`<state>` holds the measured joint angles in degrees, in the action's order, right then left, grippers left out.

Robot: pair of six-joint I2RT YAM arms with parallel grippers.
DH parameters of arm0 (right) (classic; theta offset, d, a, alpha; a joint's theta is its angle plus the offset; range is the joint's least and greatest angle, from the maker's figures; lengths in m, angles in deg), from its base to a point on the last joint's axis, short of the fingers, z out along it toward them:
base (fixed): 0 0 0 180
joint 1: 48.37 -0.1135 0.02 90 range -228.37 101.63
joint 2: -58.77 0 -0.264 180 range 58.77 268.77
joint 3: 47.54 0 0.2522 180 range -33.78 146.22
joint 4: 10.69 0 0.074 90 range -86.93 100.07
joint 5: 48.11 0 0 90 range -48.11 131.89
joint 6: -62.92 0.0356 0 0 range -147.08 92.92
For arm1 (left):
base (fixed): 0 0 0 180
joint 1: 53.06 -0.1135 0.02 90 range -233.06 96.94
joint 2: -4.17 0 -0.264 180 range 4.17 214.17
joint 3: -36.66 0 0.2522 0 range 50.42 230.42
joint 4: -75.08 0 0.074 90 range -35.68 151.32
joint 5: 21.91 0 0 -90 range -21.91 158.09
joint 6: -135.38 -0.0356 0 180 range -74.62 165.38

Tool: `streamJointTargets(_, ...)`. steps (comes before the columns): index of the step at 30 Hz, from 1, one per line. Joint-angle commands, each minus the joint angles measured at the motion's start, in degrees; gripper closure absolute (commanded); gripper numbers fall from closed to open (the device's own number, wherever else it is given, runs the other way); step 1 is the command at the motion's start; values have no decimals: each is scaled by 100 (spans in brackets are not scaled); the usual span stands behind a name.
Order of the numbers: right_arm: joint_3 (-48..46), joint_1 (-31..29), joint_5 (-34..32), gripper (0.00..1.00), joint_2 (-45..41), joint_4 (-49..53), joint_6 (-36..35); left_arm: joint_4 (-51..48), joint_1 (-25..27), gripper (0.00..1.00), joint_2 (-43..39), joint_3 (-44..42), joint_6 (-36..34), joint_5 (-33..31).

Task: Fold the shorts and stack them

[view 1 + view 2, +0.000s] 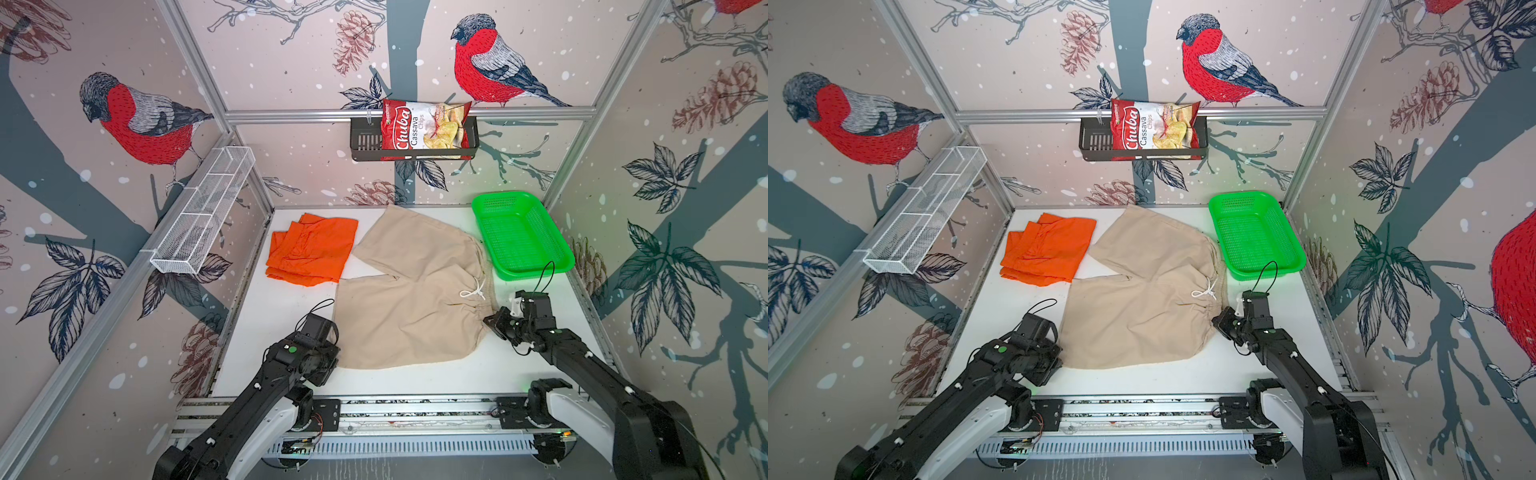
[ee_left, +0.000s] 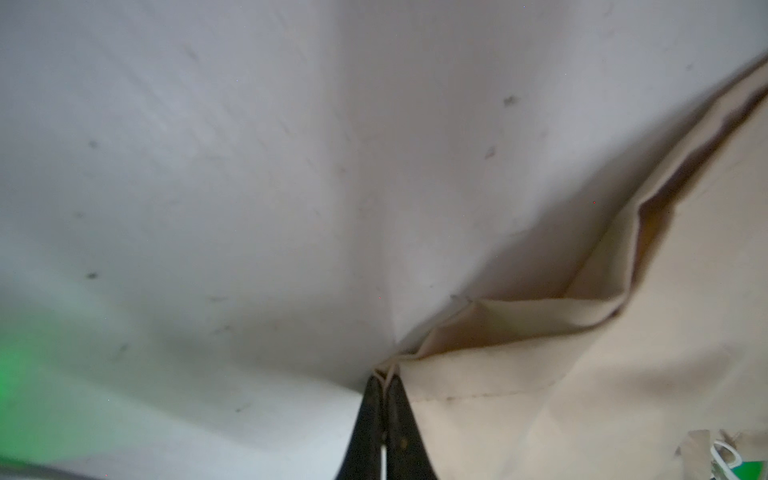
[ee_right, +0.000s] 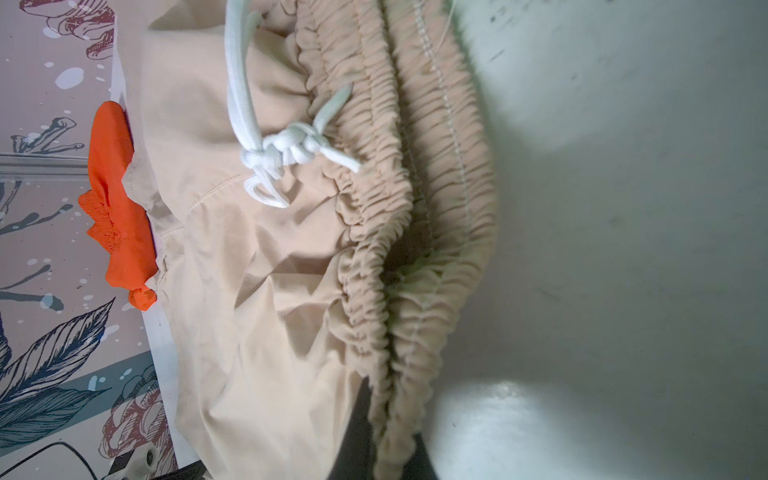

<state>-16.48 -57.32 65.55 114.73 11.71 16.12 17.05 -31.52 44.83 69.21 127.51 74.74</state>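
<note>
**Both ends gripped, fold pending**

Left wrist: the left claw (image 2: 384,375) is closed tight on a hem corner of the beige shorts (image 2: 582,374); bare white table (image 2: 208,166) is seen ahead.

Right wrist: the right claw (image 3: 388,428) is clamped on the gathered waistband (image 3: 415,208), with the drawstring knot (image 3: 291,147) just ahead.

Top views: opposite ends are held, presumably for folding over. The orange shorts (image 1: 309,249) are parked folded beyond the left claw and the green basket (image 1: 536,272) beyond the right. Bird-print walls (image 1: 685,166) all round.

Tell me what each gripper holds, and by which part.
Both hold the beige cloth shorts: the left gripper pinches a corner of one leg's hem, the right gripper clamps the gathered elastic waistband.
</note>
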Motion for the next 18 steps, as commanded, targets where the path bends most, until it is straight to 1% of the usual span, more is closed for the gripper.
streamJointTargets(1,72,-141,-148,99,-22,119,1,-55,0,100,-271,47,142,-341)
streamJointTargets(5,171,-297,-223,99,-51,269,113,2,8,100,-682,74,212,-640)
streamJointTargets(11,391,-528,-337,100,-74,408,238,-327,8,100,-1210,87,156,-652)
streamJointTargets(18,533,-883,-722,100,-425,823,565,-860,15,100,-1421,752,-332,-1246)
